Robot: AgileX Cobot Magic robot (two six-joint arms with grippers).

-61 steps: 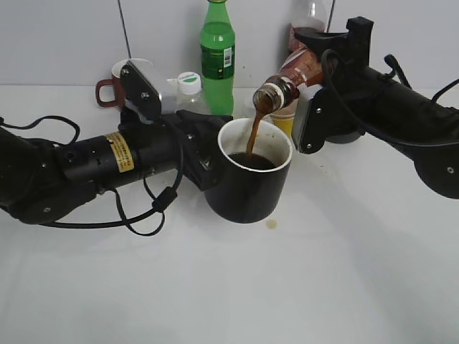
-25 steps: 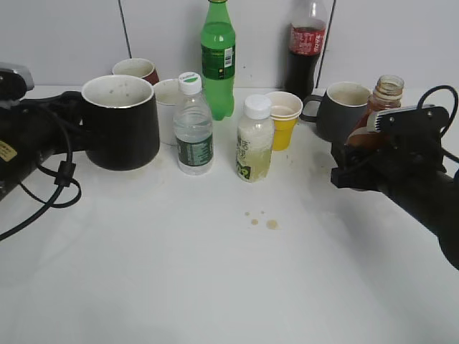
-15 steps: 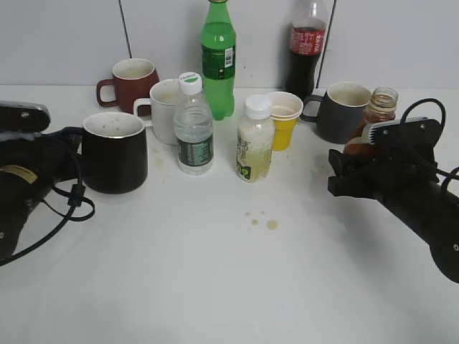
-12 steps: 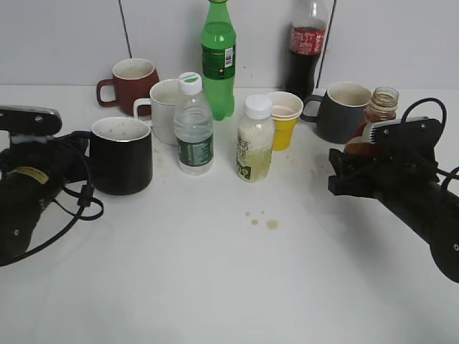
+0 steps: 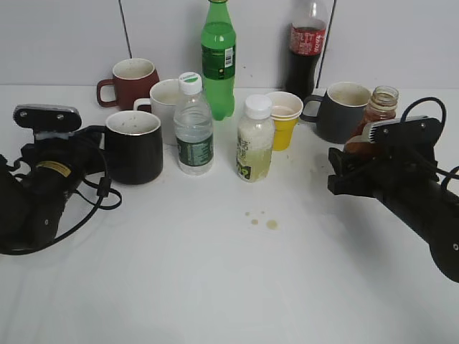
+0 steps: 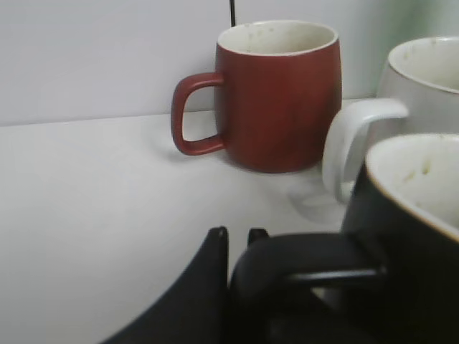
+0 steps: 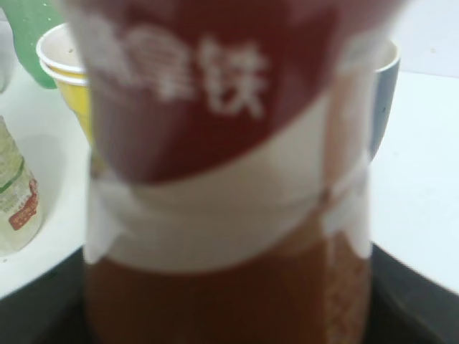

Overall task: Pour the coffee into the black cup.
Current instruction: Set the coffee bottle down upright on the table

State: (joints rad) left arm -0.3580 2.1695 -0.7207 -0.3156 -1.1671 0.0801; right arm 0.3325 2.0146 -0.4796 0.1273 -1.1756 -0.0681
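The black cup (image 5: 135, 147) stands on the table left of centre, in front of the white mug. My left gripper (image 5: 95, 137) is shut on its loop handle. In the left wrist view the handle (image 6: 308, 266) sits between my fingertips (image 6: 237, 235), and the cup's whitish inside (image 6: 423, 179) shows at the right. The coffee bottle (image 5: 378, 109) stands upright at the right, beside the dark grey mug, its neck uncapped. My right gripper (image 5: 353, 156) is shut round its lower body. The bottle's red and white label (image 7: 229, 143) fills the right wrist view.
At the back stand a maroon mug (image 5: 133, 80), a white mug (image 5: 166, 100), a water bottle (image 5: 193, 129), a green bottle (image 5: 217, 57), a pale drink bottle (image 5: 254, 147), a yellow paper cup (image 5: 284, 118), a cola bottle (image 5: 304, 46) and a dark grey mug (image 5: 343, 111). Coffee drips (image 5: 262, 218) mark the middle.
The pour over the middle has ended. The cup went left, came down, then slid right next to the water bottle. The bottle was righted and lowered beside the grey mug.
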